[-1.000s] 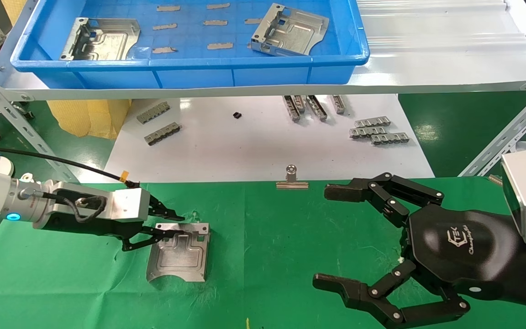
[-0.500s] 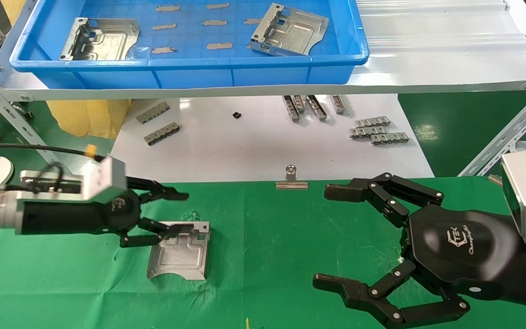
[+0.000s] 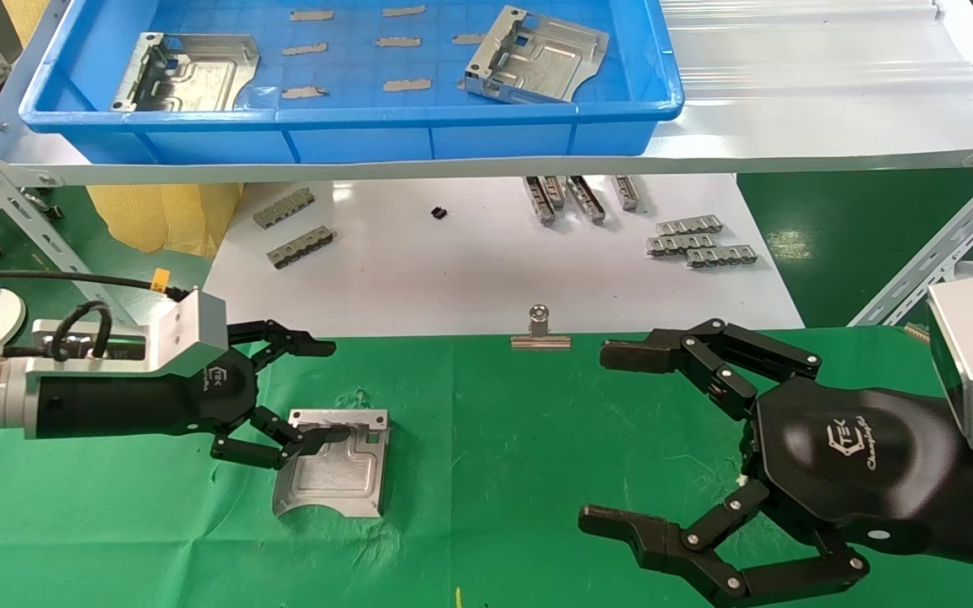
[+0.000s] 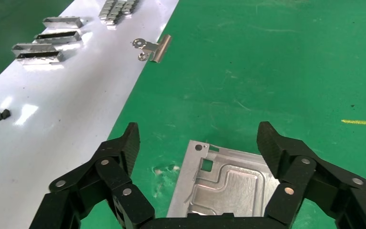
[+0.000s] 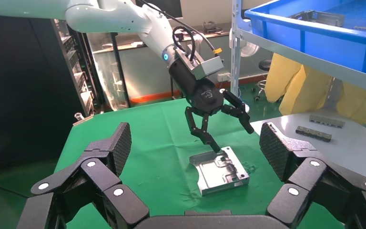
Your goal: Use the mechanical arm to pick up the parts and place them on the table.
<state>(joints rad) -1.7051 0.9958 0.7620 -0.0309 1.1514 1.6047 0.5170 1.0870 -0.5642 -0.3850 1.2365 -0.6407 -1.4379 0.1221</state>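
One silver part [image 3: 334, 469] lies flat on the green cloth table [image 3: 495, 439], flange toward the white board. My left gripper [image 3: 330, 388] is open and empty just left of the part. Its lower fingertip [image 3: 330, 432] is over the part near its far edge, and I cannot tell whether it touches. The left wrist view shows the part [image 4: 224, 183] between and below the spread fingers of the left gripper [image 4: 200, 138]. The right wrist view shows the part [image 5: 219, 169] and the left gripper [image 5: 233, 138]. My right gripper [image 3: 603, 437] is wide open and empty over the cloth at the right. Two more parts [image 3: 187, 72] [image 3: 537, 55] lie in the blue tray [image 3: 351, 114].
The blue tray sits on a raised metal shelf [image 3: 790, 127] with slanted struts at both sides. The white board [image 3: 470, 270] beyond the cloth holds small grey slotted strips [image 3: 698, 241]. A silver clip [image 3: 540, 331] pins the cloth's far edge.
My left gripper has let go of the part, turned its wrist, opened wide and drawn back a little to the left. The part stays flat on the cloth. The right arm has not moved.
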